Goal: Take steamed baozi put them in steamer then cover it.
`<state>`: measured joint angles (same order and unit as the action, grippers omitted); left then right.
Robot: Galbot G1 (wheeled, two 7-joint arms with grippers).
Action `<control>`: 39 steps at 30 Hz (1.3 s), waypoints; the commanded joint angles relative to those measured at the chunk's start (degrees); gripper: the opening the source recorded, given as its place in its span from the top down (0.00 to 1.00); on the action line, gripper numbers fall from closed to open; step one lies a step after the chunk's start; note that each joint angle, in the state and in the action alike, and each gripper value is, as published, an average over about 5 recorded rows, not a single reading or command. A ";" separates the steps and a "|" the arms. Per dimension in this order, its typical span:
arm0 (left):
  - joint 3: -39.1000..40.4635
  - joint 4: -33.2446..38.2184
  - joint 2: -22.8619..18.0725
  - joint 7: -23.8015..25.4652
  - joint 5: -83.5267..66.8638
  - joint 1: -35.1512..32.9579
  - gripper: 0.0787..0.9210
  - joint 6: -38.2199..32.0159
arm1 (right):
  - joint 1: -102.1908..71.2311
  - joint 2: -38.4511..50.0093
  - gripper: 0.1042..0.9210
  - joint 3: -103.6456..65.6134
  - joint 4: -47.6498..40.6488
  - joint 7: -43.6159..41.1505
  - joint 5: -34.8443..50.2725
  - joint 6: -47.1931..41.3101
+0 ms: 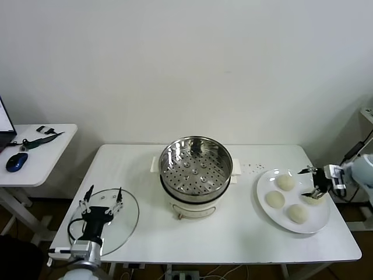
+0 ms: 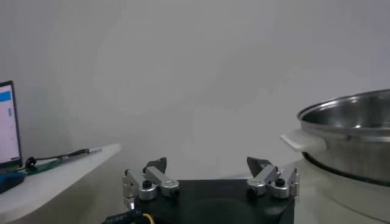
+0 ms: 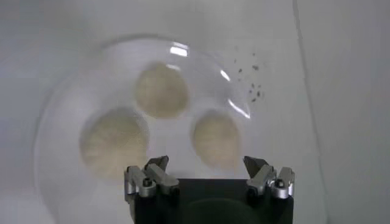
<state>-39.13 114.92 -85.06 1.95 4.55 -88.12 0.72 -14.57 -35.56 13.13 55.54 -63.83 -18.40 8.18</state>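
The steamer (image 1: 195, 166), a shiny steel pot with a perforated floor on a white base, stands uncovered and empty mid-table; its rim also shows in the left wrist view (image 2: 353, 131). Several cream-white baozi lie on a white plate (image 1: 265, 186) at the right, among them one (image 1: 285, 182) at the far side and one (image 1: 298, 213) at the near side. My right gripper (image 1: 310, 182) hovers open over the plate's right part, a baozi (image 3: 216, 140) just ahead of its empty jaws (image 3: 206, 163). My left gripper (image 1: 104, 197) stands open above the glass lid (image 1: 125, 224), holding nothing (image 2: 208, 164).
A small side table (image 1: 41, 157) at the far left carries a blue mouse (image 1: 17, 161), cables and a laptop edge. Dark specks (image 1: 253, 168) dot the table behind the plate. The glass lid lies near the table's front left corner.
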 commanded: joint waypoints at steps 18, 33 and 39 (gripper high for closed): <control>-1.58 -2.39 1.79 -0.15 -0.45 1.24 0.12 0.67 | 12.26 -19.71 0.12 7.77 -25.13 -0.86 -15.44 3.54; -2.43 -2.80 1.82 -0.10 -0.45 0.90 0.12 0.36 | 12.00 -22.63 0.12 4.28 -28.13 -0.15 -19.06 4.10; -2.68 -2.91 1.75 -0.10 -0.42 0.98 0.12 0.42 | 11.81 -22.48 0.12 4.74 -27.90 -1.99 -18.87 4.06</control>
<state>-41.79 112.04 -83.28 1.83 4.12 -87.16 1.10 -3.20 -56.80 18.30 28.84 -65.49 -36.04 12.10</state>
